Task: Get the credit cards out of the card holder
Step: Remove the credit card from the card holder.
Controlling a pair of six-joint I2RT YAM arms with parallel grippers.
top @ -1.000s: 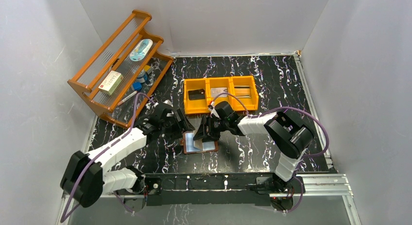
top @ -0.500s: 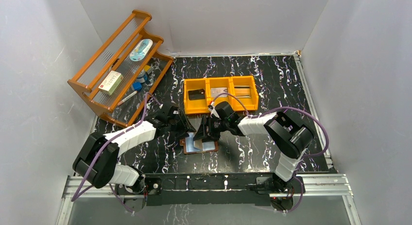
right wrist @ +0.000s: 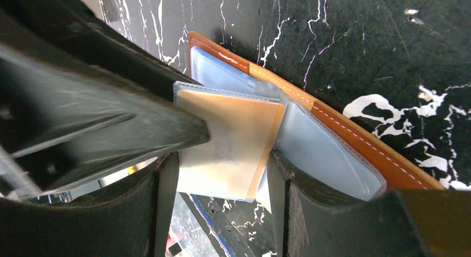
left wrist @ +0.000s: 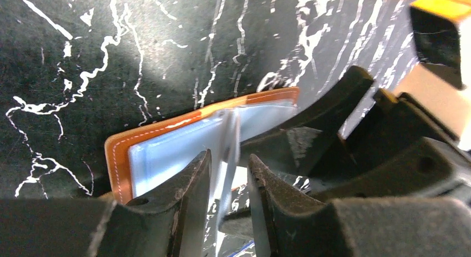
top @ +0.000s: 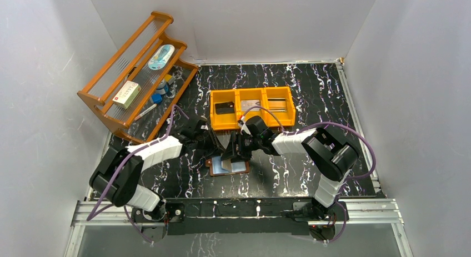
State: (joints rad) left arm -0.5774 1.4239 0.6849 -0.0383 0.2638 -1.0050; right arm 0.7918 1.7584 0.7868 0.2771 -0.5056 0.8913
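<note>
The card holder (top: 229,167) lies open flat on the black marbled worktop (top: 316,90), near the front edge in the middle, right between the two arms. The inside faces up: pale-blue pockets with the brown stitched border around them.

The right tool (top: 231,155) comes in from the right. In its wrist view, its two fingers (right wrist: 161,201) sit against opposite edges of a clear sleeve (right wrist: 186,89) lifted up off the holder (right wrist: 355,129). That sleeve has a tan card (right wrist: 233,135) inside it. So that tool looks clamped across the sleeve's width, card and all.

The left tool (top: 215,144) reaches in from the left at the same sleeve. From its own camera the sleeve (left wrist: 230,132) shows edge-on, standing up between the fingertips of that tool (left wrist: 228,162), with the holder (left wrist: 118,157) lying flat behind. The fingers are close together with only a narrow slot left. I honestly can't tell whether they're actually pinching the sleeve or just sitting either side of it.

Just behind the holder there's an orange three-part bin (top: 277,91) with a black card (top: 224,107) in its left section and something silvery in the middle one. Off at the back left a wooden rack (top: 105,99) leans against the wall with a white-and-red box (top: 126,94) on it.
</note>
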